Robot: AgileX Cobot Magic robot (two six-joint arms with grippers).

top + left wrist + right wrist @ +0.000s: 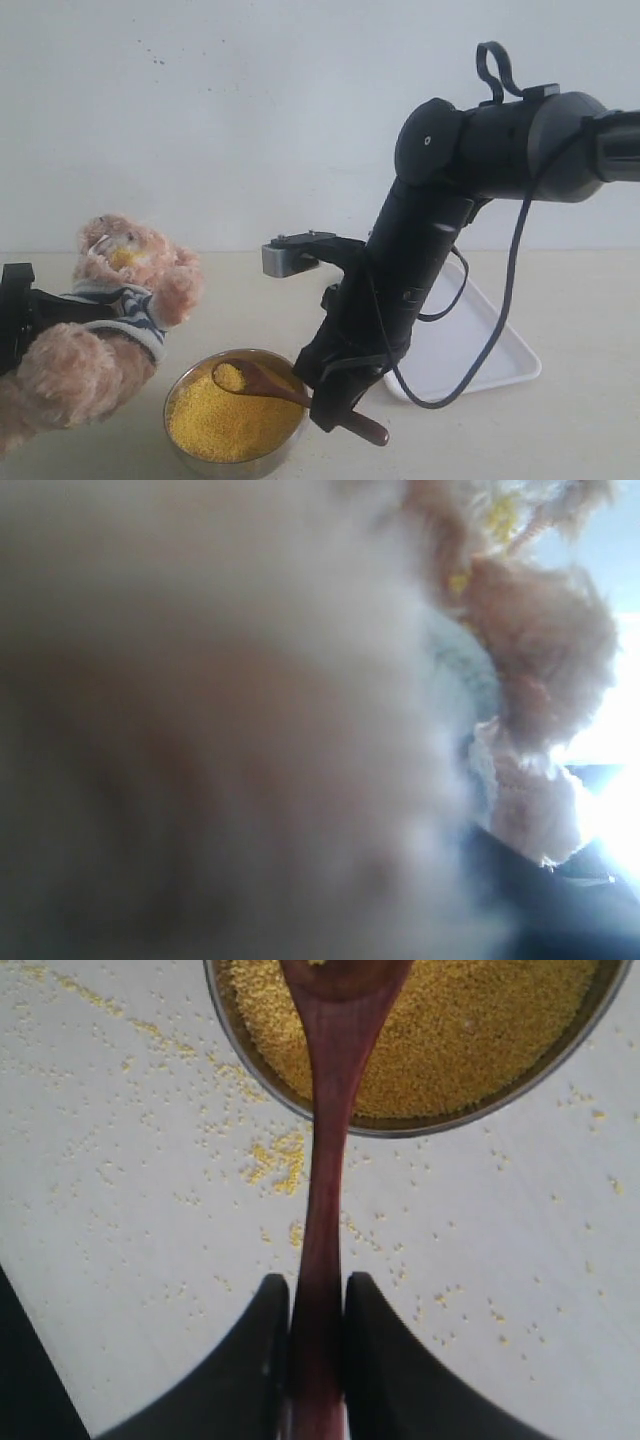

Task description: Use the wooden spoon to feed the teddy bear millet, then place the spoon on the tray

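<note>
The fluffy teddy bear (120,290) in its striped shirt leans back at the left, with my left gripper (40,305) clasped round its body. In the left wrist view, blurred bear fur (540,630) fills the frame and hides the fingers. A round metal bowl (250,466) of yellow millet (225,425) stands in front of the bear. My right gripper (335,408) is shut on the handle of the wooden spoon (268,383). The spoon's round end carries grains just above the millet (460,1030). In the right wrist view the spoon (322,1190) runs straight out from the right gripper (317,1295) over the bowl rim (420,1128).
The white tray (480,350) lies on the table at the right, partly hidden behind the right arm. Spilled millet grains (275,1155) are scattered on the tabletop beside the bowl. A plain pale wall stands behind the table.
</note>
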